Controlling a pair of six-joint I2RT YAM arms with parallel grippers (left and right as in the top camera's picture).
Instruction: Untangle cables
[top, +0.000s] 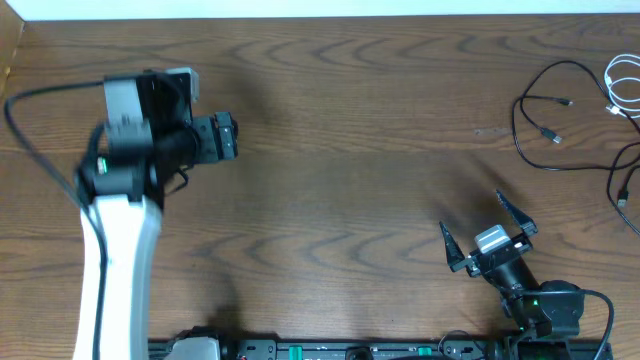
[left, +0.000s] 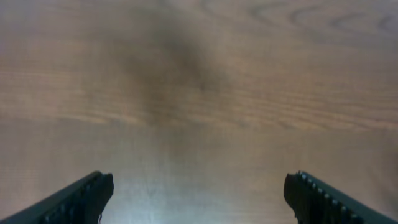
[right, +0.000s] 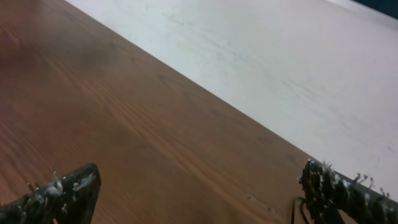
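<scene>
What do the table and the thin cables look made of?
Table: wood or wood-look laminate, smooth matte brown, visible grain swirls. Black cables and white cable: likely flexible plastic or rubber sheathing, since they lie in loose loops; too small to confirm.

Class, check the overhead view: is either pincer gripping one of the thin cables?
No: the left pincer and right pincer stand open and empty; the cables lie apart by the table's right edge.
</scene>
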